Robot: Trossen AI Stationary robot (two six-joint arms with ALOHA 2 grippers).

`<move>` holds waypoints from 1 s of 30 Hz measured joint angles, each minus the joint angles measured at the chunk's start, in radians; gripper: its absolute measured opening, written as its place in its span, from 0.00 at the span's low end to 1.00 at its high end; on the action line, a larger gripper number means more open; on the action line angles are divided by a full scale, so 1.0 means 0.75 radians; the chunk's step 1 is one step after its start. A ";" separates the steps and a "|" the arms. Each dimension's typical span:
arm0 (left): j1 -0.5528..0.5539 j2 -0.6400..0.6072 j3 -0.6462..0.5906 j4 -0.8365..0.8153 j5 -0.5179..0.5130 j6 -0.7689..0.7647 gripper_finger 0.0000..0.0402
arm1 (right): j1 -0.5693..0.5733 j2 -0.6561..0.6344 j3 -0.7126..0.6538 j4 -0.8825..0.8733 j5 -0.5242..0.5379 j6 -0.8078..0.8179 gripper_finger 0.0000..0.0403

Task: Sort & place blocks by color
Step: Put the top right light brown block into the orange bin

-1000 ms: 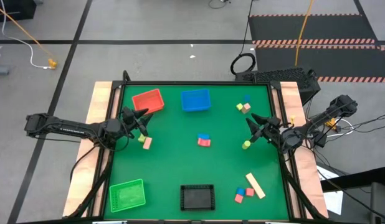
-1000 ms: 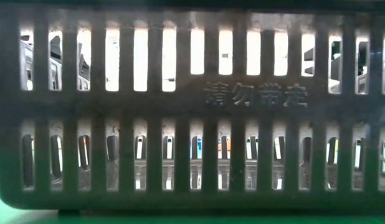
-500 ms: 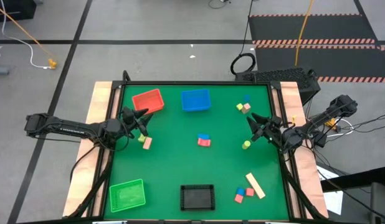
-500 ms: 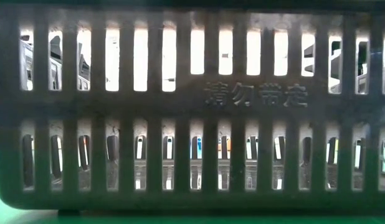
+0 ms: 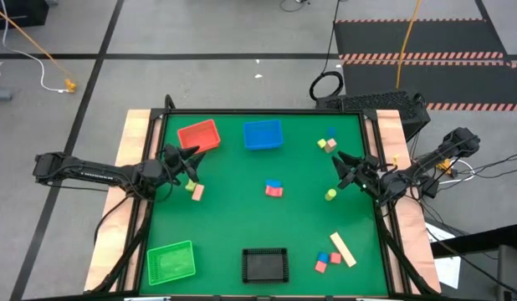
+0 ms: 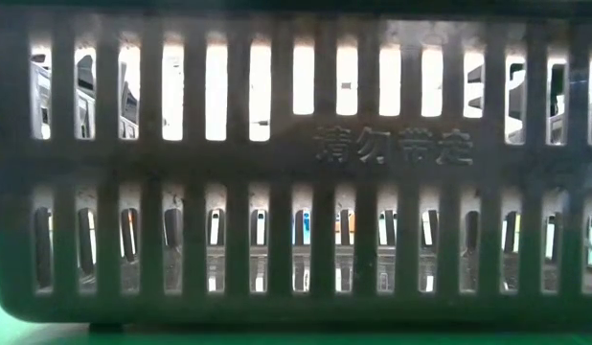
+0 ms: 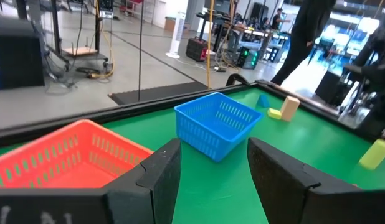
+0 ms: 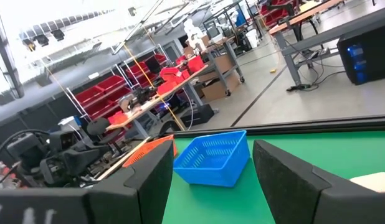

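high view: left gripper (image 5: pixel 190 161) hangs spread and empty beside the red basket (image 5: pixel 198 135); blocks (image 5: pixel 273 188) lie scattered mid-table and toward the right; right gripper (image 5: pixel 341 169) hangs parted, empty. low view shows only the black basket (image 6: pixel 296 240) wall.

1. Small yellow-green and pink wooden blocks (image 5: pixel 195 191) lay touching on the left, just beside the left arm's fingers.
2. A blue block sat against a red block (image 5: pixel 273 188) at the centre.
3. Blue, tan and yellow-green blocks (image 5: pixel 327 143) clustered at the far right.
4. One yellow-green block (image 5: pixel 330 195) lay alone on the right.
5. A long tan wooden bar (image 5: pixel 342 249) lay slanted at the near right, beside small red and blue blocks (image 5: pixel 327 262).
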 joint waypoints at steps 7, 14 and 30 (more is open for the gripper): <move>0.001 0.000 0.000 0.041 0.000 -0.008 0.46 | 0.000 0.001 0.000 -0.002 0.001 -0.069 0.53; 0.012 0.000 0.000 0.292 -0.003 -0.013 0.46 | 0.000 0.001 0.001 0.023 0.001 -0.155 0.53; 0.075 0.000 0.000 0.387 0.043 -0.137 0.46 | -0.005 0.000 0.137 0.456 0.007 -1.045 0.53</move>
